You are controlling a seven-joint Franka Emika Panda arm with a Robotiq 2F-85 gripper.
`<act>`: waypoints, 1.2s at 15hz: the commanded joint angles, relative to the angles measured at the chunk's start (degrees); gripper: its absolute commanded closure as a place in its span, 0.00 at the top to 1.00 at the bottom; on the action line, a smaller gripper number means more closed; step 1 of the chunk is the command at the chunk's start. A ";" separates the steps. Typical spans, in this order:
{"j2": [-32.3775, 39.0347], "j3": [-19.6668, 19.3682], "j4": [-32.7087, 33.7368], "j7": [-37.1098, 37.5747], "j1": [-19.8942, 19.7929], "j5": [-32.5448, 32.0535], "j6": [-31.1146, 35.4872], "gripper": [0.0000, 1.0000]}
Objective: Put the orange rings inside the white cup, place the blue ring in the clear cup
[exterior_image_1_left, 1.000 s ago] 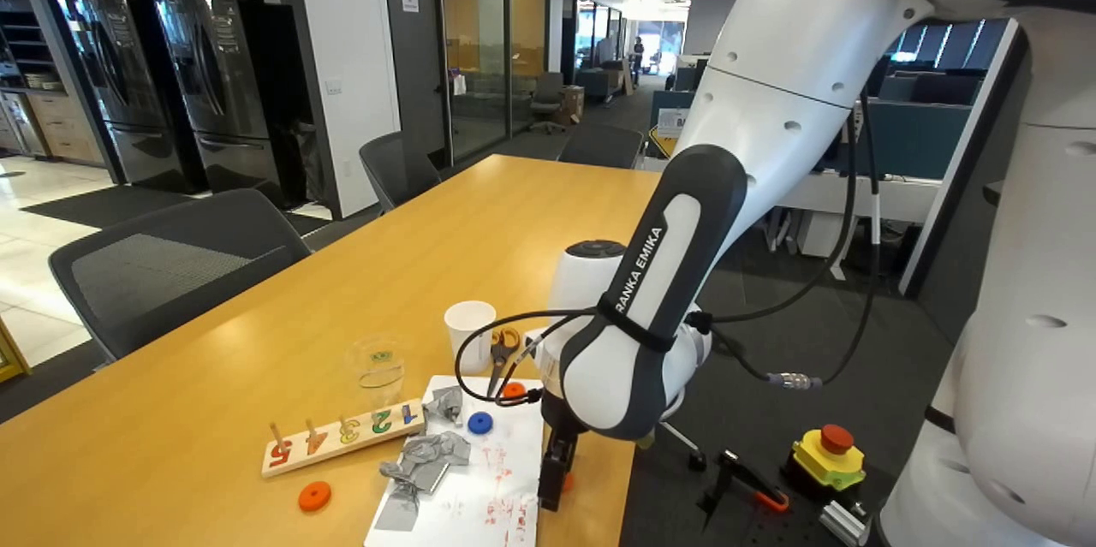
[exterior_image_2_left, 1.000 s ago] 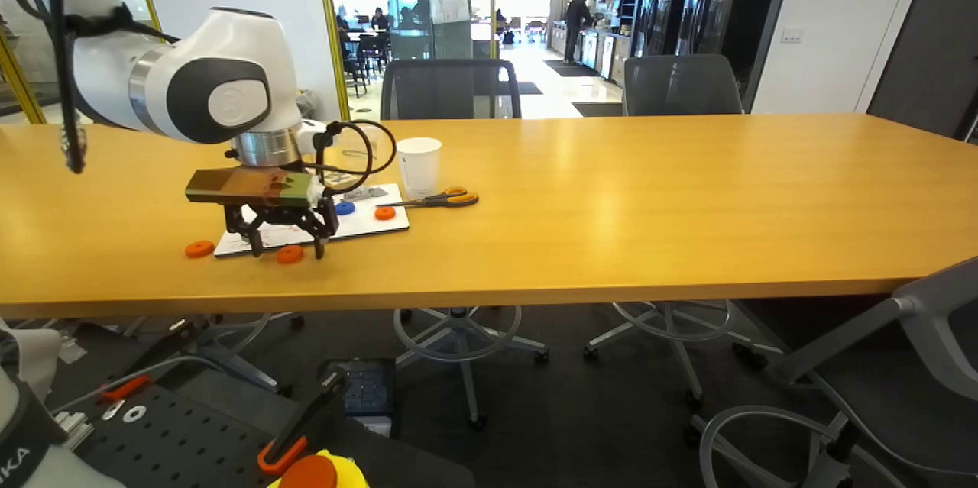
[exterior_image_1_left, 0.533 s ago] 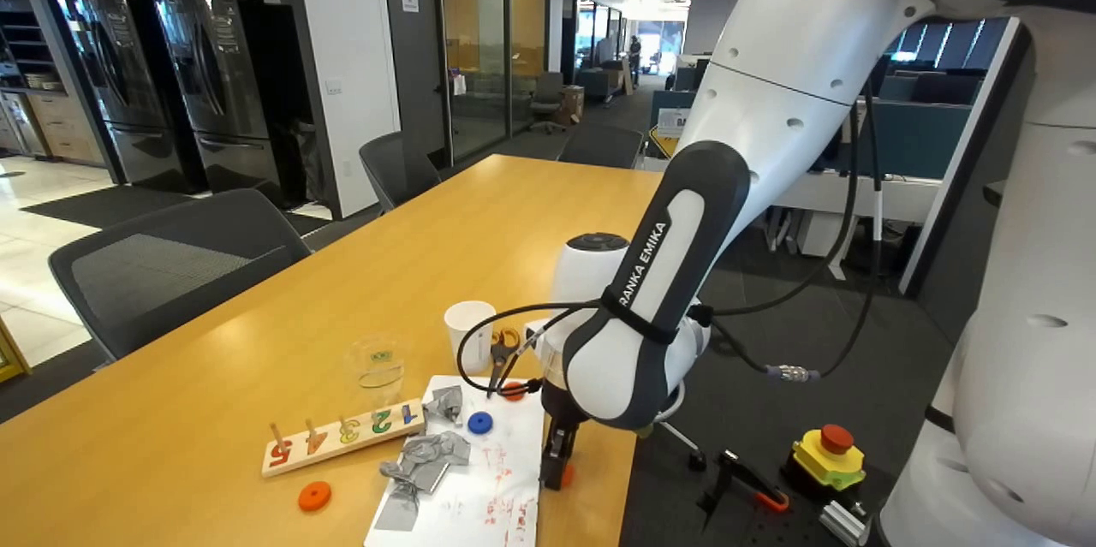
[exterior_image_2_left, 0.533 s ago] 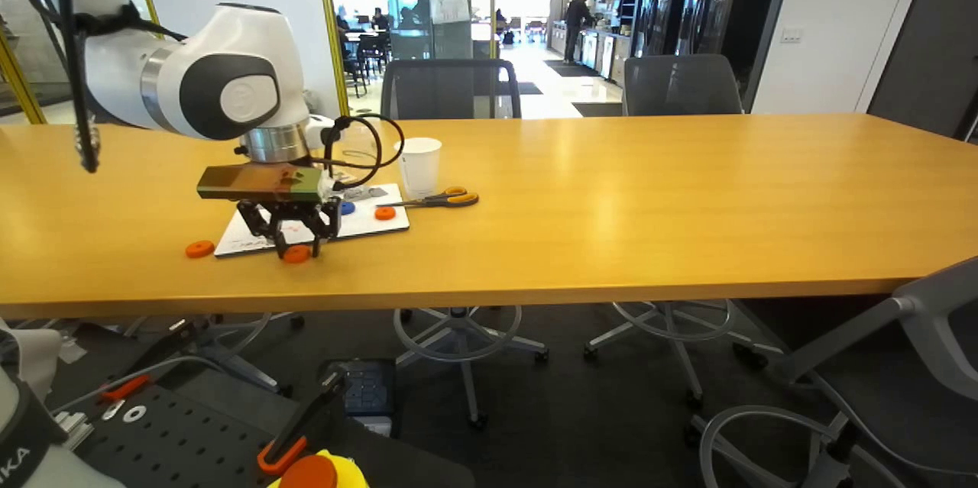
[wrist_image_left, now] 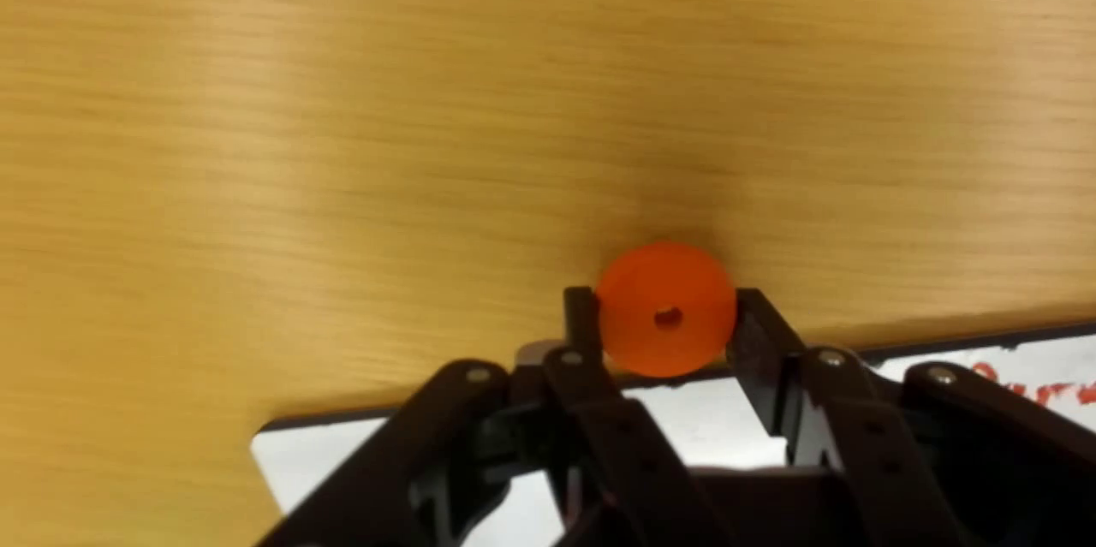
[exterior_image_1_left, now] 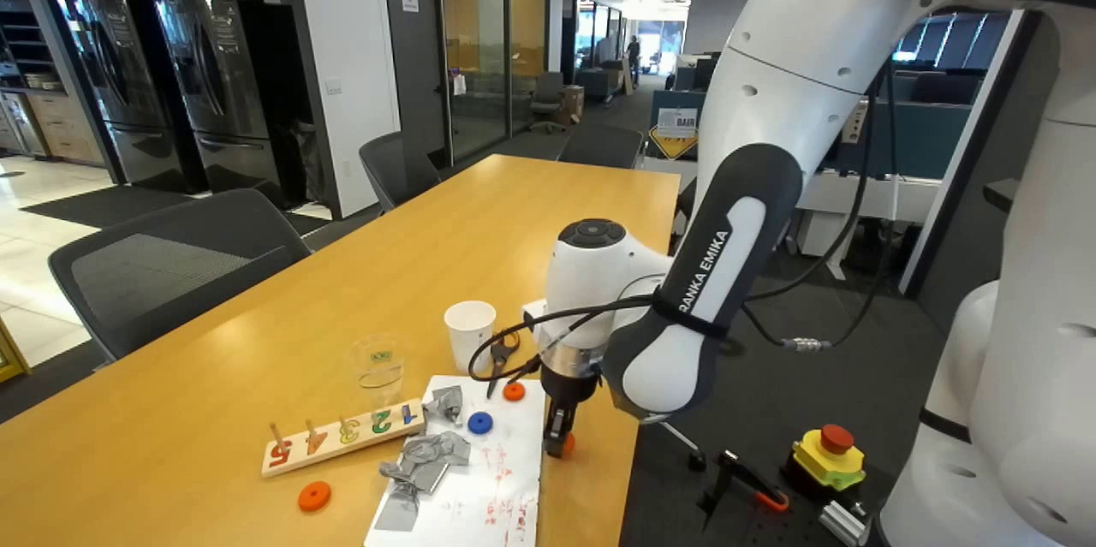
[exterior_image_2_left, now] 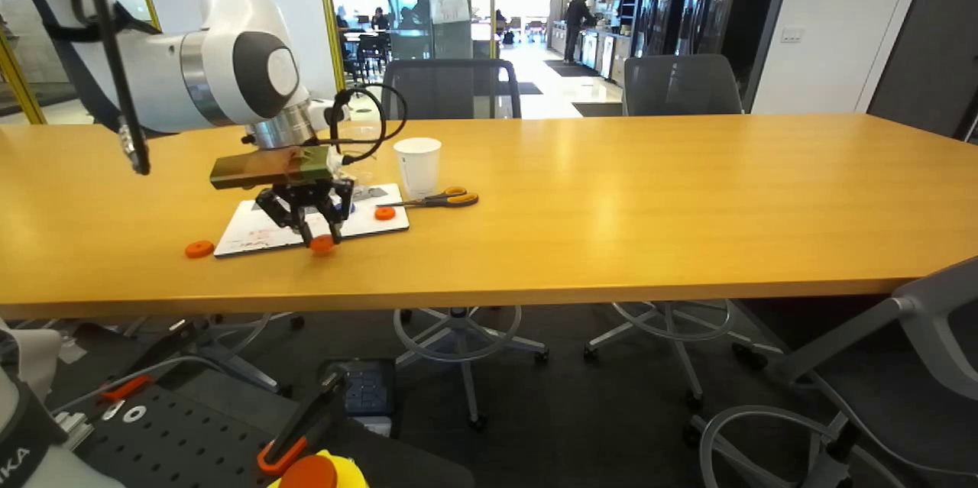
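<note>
My gripper (wrist_image_left: 666, 307) is shut on an orange ring (wrist_image_left: 655, 273), one fingertip pressed to each side of it. In an exterior view the held ring (exterior_image_2_left: 322, 244) hangs low at the near edge of the whiteboard, seemingly just above the table. A second orange ring (exterior_image_1_left: 314, 496) lies on the bare table, and a third orange ring (exterior_image_1_left: 514, 391) rests on the whiteboard's far end. The blue ring (exterior_image_1_left: 480, 423) lies on the whiteboard too. Upright behind the board stands the white cup (exterior_image_1_left: 467, 333). The clear cup (exterior_image_1_left: 377, 371), faint and transparent, stands beyond the peg board.
Scissors (exterior_image_2_left: 447, 198) lie beside the white cup, blades over the whiteboard (exterior_image_1_left: 492, 478). Crumpled grey tape (exterior_image_1_left: 437, 451) sits on that board. A wooden numbered peg board (exterior_image_1_left: 342, 439) with upright pegs stands between the clear cup and the loose orange ring. The table's edge (exterior_image_2_left: 489, 301) runs close by.
The gripper has narrowed from wide apart onto the orange ring. Gripper and ring have since shifted toward the white cup's end and a little upward. The cups and other rings are unmoved.
</note>
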 commanded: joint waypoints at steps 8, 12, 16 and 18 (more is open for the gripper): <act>-0.85 -2.42 19.99 28.08 0.73 -17.51 -4.87 0.17; 6.61 -4.48 29.26 37.42 1.36 -24.09 -6.04 0.17; 13.26 -5.87 35.60 40.16 2.02 -24.25 -7.36 0.17; 15.33 -6.28 37.47 40.74 2.11 -23.73 -7.99 0.17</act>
